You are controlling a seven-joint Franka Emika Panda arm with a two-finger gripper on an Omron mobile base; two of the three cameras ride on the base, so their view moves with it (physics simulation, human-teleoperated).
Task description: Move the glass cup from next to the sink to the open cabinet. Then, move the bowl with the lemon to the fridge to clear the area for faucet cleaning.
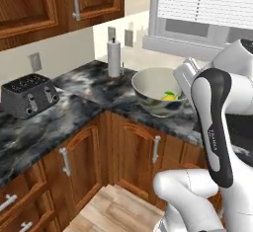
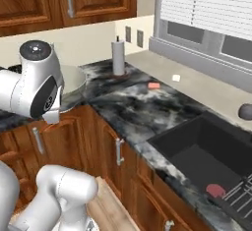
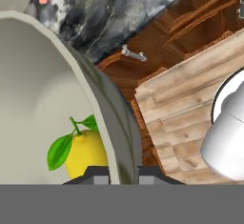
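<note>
currently the bowl [image 3: 57, 85] is being gripped by its rim between the narrowed fingers of the tool [image 3: 123, 173], raised over the front edge of the counter [image 1: 94, 90], with the lemon [image 3: 86, 154] being carried inside it.

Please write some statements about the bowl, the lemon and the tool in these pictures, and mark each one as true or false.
1. The lemon lies inside the bowl. True.
2. The tool is closed on the rim of the bowl, one finger inside and one outside. True.
3. The bowl stands inside the sink. False: in the left base view it is lifted at the counter's corner, well away from the basin.
4. The toaster is white. False: it is dark, almost black.
5. A paper towel roll stands upright on the counter near the wall. True.
</note>
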